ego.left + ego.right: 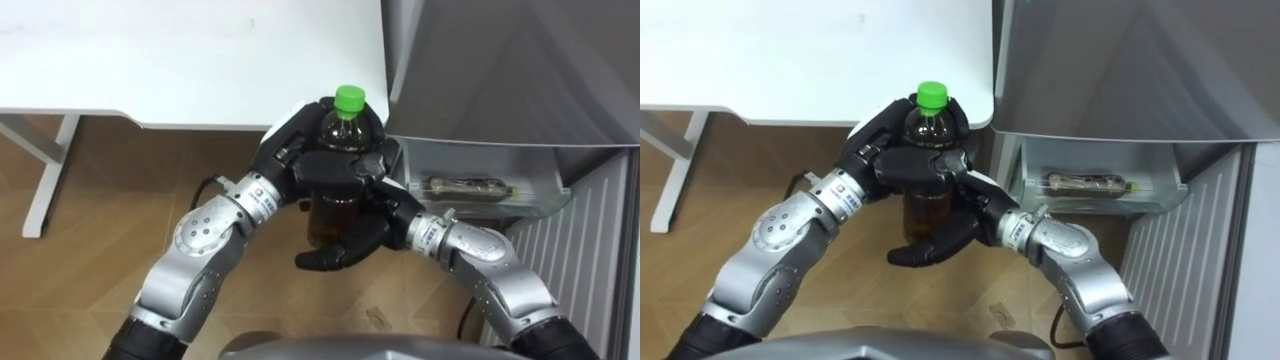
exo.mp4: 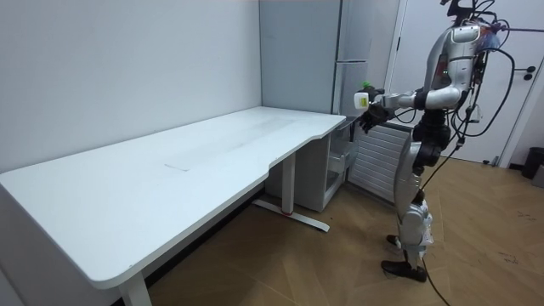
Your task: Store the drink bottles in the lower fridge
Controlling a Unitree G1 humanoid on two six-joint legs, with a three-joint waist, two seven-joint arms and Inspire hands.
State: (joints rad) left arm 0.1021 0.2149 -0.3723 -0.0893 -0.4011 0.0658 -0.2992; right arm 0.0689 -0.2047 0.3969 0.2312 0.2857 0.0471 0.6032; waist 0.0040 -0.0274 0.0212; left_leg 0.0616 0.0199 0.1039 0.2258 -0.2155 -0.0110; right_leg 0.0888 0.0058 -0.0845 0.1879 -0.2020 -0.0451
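Centre frame, off the surface [image 1: 200,60] edge, the likely heavy, slick bottle [image 1: 335,210] is clasped at its shoulder by the left hand [image 1: 290,145], a sound hold, while the right hand [image 1: 375,215], still open, is closing round its base.

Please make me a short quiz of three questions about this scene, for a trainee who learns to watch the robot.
1. True or false: a second bottle lies in the clear drawer of the fridge.
2. How many hands grip the upright bottle? A none; B one; C two.
3. What colour is that bottle's cap?
Key: 1 true; 2 B, the left hand; 3 green.
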